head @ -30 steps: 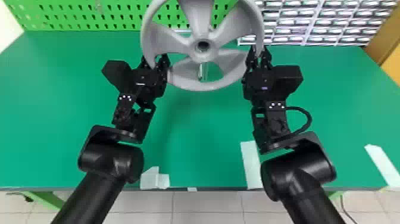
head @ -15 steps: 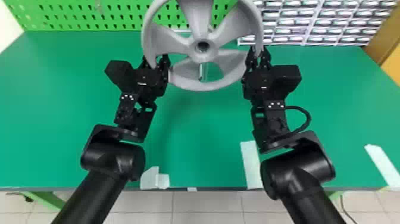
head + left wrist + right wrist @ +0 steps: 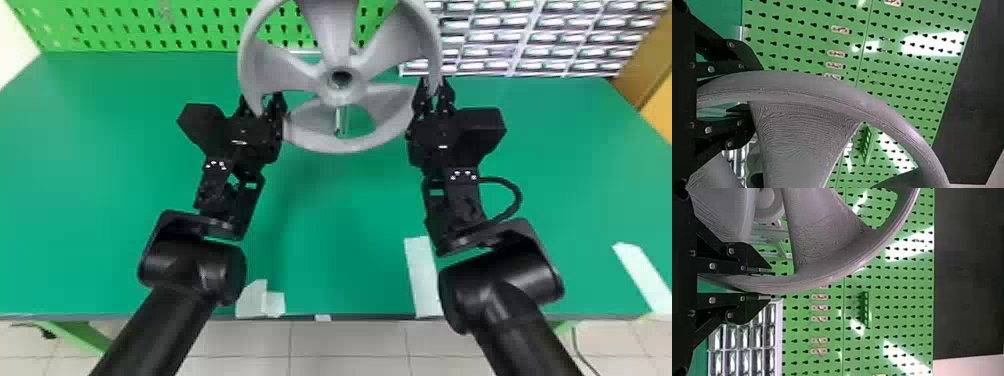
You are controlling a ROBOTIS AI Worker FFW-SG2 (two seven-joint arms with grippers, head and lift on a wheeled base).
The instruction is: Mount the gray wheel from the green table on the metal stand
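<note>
The gray wheel (image 3: 340, 142) is held over the green table (image 3: 325, 225), its broad blades and open hub facing the head camera. The table is the largest thing here, with a tiled floor (image 3: 350, 345) below its near edge and a green pegboard (image 3: 125, 25) behind it. The left arm (image 3: 190, 270) and right arm (image 3: 505, 285) reach in from the bottom edge, one on each side of the wheel. Beyond the right arm, at the back of the table, is a storage rack (image 3: 525, 37) with rows of small compartments.

The left gripper (image 3: 261, 97) pinches the wheel's left rim between its two fingers; in the left wrist view one finger lies along each side of it. The right gripper (image 3: 435, 82) has the right rim nipped between its fingers in the same way, as the right wrist view shows. The metal stand (image 3: 341, 121) shows in part through a gap between the blades, below the hub; I cannot tell whether hub and stand touch.

Smaller still, strips of white tape (image 3: 422, 275) lie near the table's front edge, and a black cable (image 3: 515, 195) loops out from the right arm. On the pegboard are a green bracket (image 3: 865, 309) and some small slotted plates (image 3: 819, 297).
</note>
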